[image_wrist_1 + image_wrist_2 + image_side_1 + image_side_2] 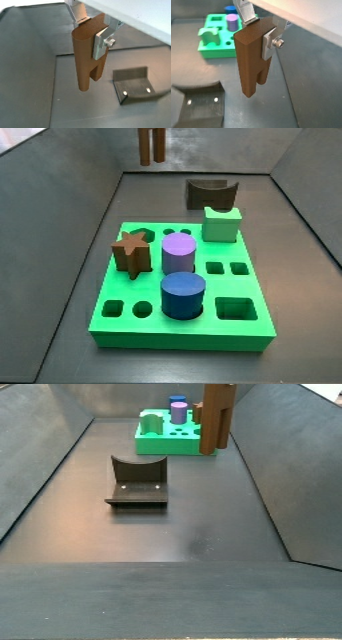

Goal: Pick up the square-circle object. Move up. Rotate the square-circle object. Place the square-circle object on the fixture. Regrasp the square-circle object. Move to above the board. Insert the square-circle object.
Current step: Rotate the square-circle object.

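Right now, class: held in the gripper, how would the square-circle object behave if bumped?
Probably stiff: the square-circle object hangs straight below the gripper. Its flat sides suggest it won't roll. It's gripped near the top, so a sideways bump might swing it between the fingers.

Lighting was soft and even from overhead, with faint, diffuse shadows. The dark grey floor [201, 514] carried a dull sheen. The bright green board [181, 313] looked saturated and sharp. Both wrist views were slightly soft, the silver-fingered gripper [90, 22] catching pale glare.
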